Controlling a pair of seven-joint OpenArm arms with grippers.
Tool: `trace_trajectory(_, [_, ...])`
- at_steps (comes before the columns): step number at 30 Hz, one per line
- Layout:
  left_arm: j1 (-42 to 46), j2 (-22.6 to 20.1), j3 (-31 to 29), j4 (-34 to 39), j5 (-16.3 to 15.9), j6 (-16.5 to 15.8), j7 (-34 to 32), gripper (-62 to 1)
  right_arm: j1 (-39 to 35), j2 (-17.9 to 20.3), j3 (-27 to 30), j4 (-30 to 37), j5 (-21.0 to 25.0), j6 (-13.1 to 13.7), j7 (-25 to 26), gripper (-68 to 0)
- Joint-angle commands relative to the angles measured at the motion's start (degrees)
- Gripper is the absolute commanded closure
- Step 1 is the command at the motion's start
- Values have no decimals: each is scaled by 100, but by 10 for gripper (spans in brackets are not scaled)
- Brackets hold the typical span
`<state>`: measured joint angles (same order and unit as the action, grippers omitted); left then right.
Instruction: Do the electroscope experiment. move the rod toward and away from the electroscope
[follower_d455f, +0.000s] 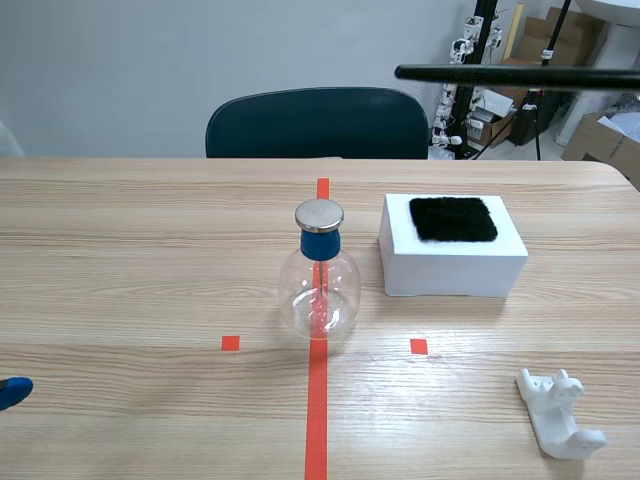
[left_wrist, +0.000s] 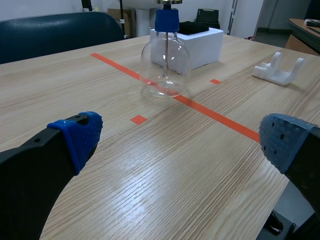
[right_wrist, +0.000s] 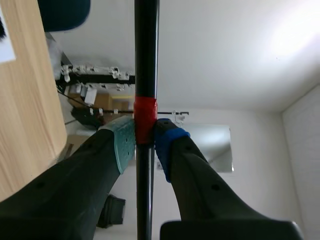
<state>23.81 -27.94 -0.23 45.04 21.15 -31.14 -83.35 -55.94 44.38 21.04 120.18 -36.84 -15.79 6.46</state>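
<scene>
The electroscope (follower_d455f: 319, 285), a clear glass flask with a blue neck and a metal disc on top, stands on the red tape line at the table's middle; it also shows in the left wrist view as the electroscope (left_wrist: 166, 60), well ahead of my left gripper (left_wrist: 180, 140), which is open and empty. Only a blue fingertip (follower_d455f: 10, 392) of that gripper shows at the table's near left edge. High at the back right, the black rod (follower_d455f: 500, 73) lies level in the air. My right gripper (right_wrist: 145, 137) is shut on the rod (right_wrist: 146, 50) at its red band.
A white box (follower_d455f: 450, 265) with a black cloth (follower_d455f: 453, 218) on top sits right of the flask. A white rod stand (follower_d455f: 557, 415) lies at the near right. A dark chair (follower_d455f: 315, 122) stands behind the table's far edge.
</scene>
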Motion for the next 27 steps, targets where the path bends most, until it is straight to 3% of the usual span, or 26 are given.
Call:
trace_trajectory(1, [-15, -20, -31, 42, -57, -9, -81, -623, 219, 221, 46, -181, 0, -87, -168, 0])
trace_trajectory(9, [-15, -20, -31, 42, -57, -9, -81, -623, 758, 793, 39, -1008, -7, -87, -457, 0])
trace_trajectory(17, [-15, -20, -31, 42, -57, -9, -81, -623, 933, 1213, -118, -1012, -271, -87, -726, 0])
trace_trajectory(22, [-15, -20, -31, 42, -57, -9, -83, -623, 1408, 1211, -820, -828, -925, -94, -1351, 0])
trace_trajectory(27, [-15, -20, -31, 42, -57, -9, -83, -623, 2186, 1075, -1912, -767, -1609, -87, -1786, 0])
